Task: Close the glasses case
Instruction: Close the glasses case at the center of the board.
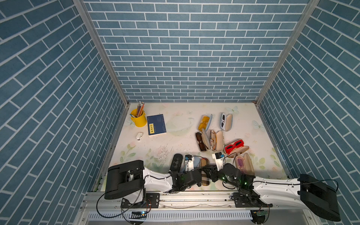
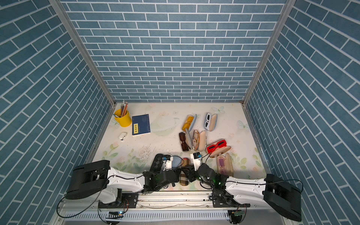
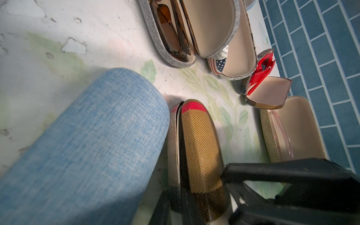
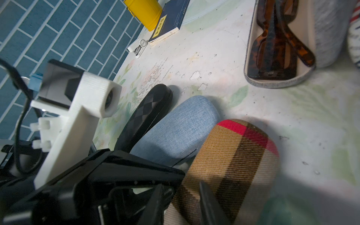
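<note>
Top views, plaid case (image 1: 204, 182): it sits front and centre on the table (image 1: 175, 136), by the near edge and right between my two arms. Both top views show it.
Top views, my grippers: left gripper (image 1: 199, 176) and right gripper (image 1: 211, 172) crowd in on it from either side. The jaws are too buried to read from up here.
Top views, neighbours: a blue denim case (image 1: 196, 161) and a black case (image 1: 176, 162) lie shut on my left of it.
Left wrist, plaid case (image 3: 200, 146): the lid is almost flat, with a thin dark slit along the seam, and the denim case (image 3: 87, 146) is just beside it.
Left wrist, my left gripper (image 3: 173, 206): fingers (image 3: 187, 206) narrow, astride the case's seam edge. I can't tell whether they grip it.
Right wrist, my right gripper (image 4: 183, 204): one finger (image 4: 209, 202) lies across the plaid lid and the spread is narrow. I can't tell if it's clamped.
Right wrist, beyond: an open grey case (image 4: 272, 81) with tortoiseshell sunglasses lies well apart.
</note>
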`<state>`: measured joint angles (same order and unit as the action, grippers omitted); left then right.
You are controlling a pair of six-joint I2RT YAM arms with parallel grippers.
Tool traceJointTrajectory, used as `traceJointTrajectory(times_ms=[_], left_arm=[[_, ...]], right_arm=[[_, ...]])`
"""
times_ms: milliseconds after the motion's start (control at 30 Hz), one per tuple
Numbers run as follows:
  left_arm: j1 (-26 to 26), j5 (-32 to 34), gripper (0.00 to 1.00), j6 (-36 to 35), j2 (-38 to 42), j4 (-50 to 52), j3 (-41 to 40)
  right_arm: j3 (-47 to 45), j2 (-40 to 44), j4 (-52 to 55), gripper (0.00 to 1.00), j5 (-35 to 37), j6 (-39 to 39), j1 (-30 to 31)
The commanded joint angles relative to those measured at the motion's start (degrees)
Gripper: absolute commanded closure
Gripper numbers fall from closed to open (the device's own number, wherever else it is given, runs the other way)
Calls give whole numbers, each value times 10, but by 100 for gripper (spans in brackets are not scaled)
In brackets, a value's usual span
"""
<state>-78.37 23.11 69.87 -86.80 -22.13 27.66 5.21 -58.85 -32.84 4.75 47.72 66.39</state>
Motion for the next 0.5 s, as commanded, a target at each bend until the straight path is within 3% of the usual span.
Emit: traceJointTrajectory(times_ms=[0,467], left_arm=[[-9,12,76,1,28,-31,-8],[-20,60,56,28,104,-5,-46]], right_arm=[[-3,-30,61,69,6,6,3],[33,-173,5,68,-2,2,3]])
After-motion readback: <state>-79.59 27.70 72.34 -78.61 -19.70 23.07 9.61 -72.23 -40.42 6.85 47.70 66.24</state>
